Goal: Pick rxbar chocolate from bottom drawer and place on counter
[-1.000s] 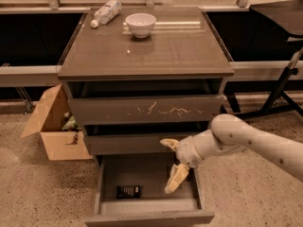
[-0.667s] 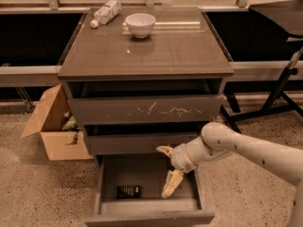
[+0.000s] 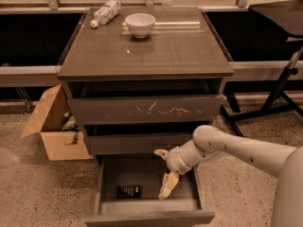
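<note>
The rxbar chocolate (image 3: 129, 191) is a small black wrapper lying flat on the floor of the open bottom drawer (image 3: 149, 217), left of its middle. My gripper (image 3: 161, 174) reaches in from the right over the drawer's middle. Its pale fingers are spread open and empty, one (image 3: 160, 152) near the middle drawer's front and one (image 3: 167, 187) pointing down into the drawer. The gripper is to the right of the bar and apart from it. The counter (image 3: 156, 51) is the glossy top of the cabinet.
A white bowl (image 3: 140, 23) and a clear plastic bottle (image 3: 105, 12) on its side rest at the back of the counter. An open cardboard box (image 3: 49, 126) stands on the floor at the left. A black stand leg (image 3: 279, 91) is at the right.
My gripper and arm have moved left and a little lower, further over the open bottom drawer and closer to the bar. The bar has not moved.
</note>
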Robot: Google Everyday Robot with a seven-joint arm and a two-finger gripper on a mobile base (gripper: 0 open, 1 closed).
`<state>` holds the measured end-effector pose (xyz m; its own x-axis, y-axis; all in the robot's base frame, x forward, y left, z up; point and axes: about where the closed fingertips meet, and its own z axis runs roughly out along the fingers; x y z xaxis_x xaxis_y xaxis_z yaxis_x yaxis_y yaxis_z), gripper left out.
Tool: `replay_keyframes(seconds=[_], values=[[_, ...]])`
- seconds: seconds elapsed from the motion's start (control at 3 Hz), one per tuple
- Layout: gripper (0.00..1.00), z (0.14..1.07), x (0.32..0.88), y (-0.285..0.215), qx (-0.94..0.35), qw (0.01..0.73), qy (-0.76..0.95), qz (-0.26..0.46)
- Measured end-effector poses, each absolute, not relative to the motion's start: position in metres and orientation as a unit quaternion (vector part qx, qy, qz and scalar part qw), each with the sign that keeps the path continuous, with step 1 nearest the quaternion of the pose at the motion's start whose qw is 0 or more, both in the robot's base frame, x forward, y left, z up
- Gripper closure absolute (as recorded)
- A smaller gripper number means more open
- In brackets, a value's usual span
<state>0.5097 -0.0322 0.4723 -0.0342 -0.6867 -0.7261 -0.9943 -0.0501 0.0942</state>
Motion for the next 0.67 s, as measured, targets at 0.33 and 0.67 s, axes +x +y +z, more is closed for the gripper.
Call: replay_keyframes(seconds=[0.33, 0.67], values=[[0.0, 0.416, 0.525, -0.017, -0.659, 0.219, 0.651, 0.306], [0.0, 0.365, 0.537, -0.003, -0.665, 0.209, 0.652, 0.299]])
